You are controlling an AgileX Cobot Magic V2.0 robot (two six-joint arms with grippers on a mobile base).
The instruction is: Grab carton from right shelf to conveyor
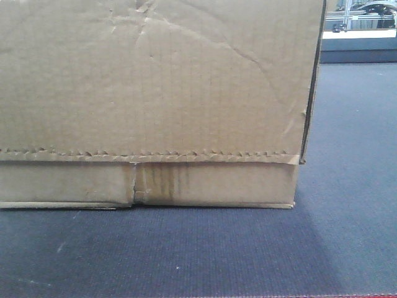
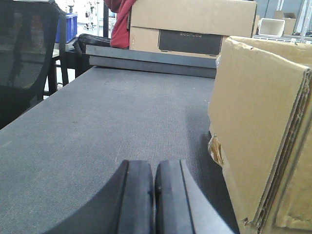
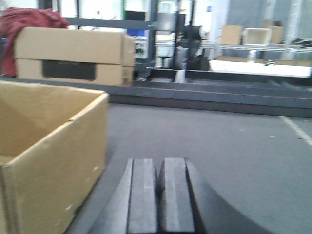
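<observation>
The carton, a large brown corrugated box with a creased face and a serrated flap edge, rests on the conveyor, a dark grey-blue ribbed belt. In the left wrist view the carton stands to the right of my left gripper, which is shut and empty just above the conveyor. In the right wrist view the open-topped carton sits to the left of my right gripper, also shut with nothing held, over the conveyor. Neither gripper touches the carton. The right shelf is out of view.
Another cardboard box with a dark label stands beyond the belt's far rail, with red cloth beside it. A black mesh chair is at the left. Shelving and bins fill the background.
</observation>
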